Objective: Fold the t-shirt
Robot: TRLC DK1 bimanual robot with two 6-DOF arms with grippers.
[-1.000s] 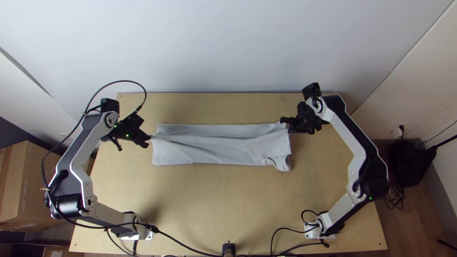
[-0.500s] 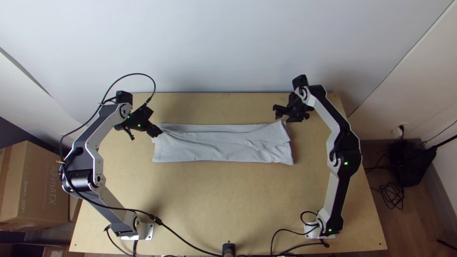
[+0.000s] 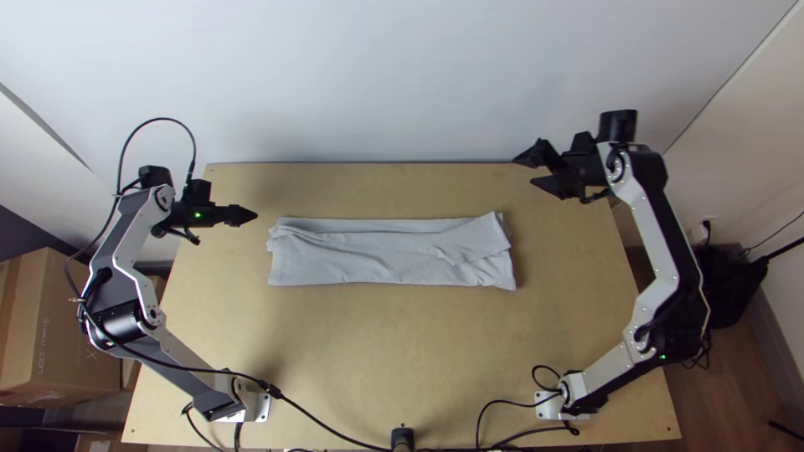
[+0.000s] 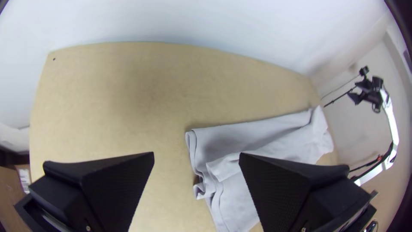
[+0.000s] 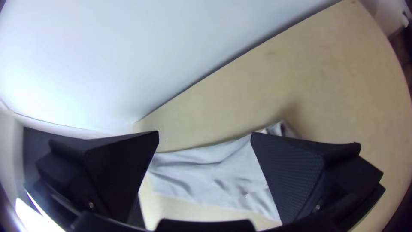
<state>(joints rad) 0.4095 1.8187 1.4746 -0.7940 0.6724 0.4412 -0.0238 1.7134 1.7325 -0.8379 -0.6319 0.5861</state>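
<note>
The light grey t-shirt [image 3: 385, 255] lies on the table as a long, narrow folded strip, with creases at its left end and a loose flap toward its right end. Left of the cloth, apart from it, is my left gripper [image 3: 251, 215]; in the left wrist view the same left gripper [image 4: 196, 157] stands open, its fingers wide apart. My right gripper [image 3: 521, 172] hangs beyond the cloth's right end near the far edge, also open; in the right wrist view the right gripper [image 5: 205, 133] has nothing between its fingers, the cloth [image 5: 206, 172] lying farther off.
Bare wood of the table [image 3: 394, 360] stretches on the near side of the cloth. A pale wall [image 3: 402, 75] rises behind the far edge. A black cable [image 3: 335, 427] runs along the near edge, and cardboard boxes [image 3: 59, 326] stand at the left.
My left gripper has let go of the cloth's left end and moved left. The right gripper has moved away from the cloth, up the picture and right. The cloth's right end lies flatter than at first.
</note>
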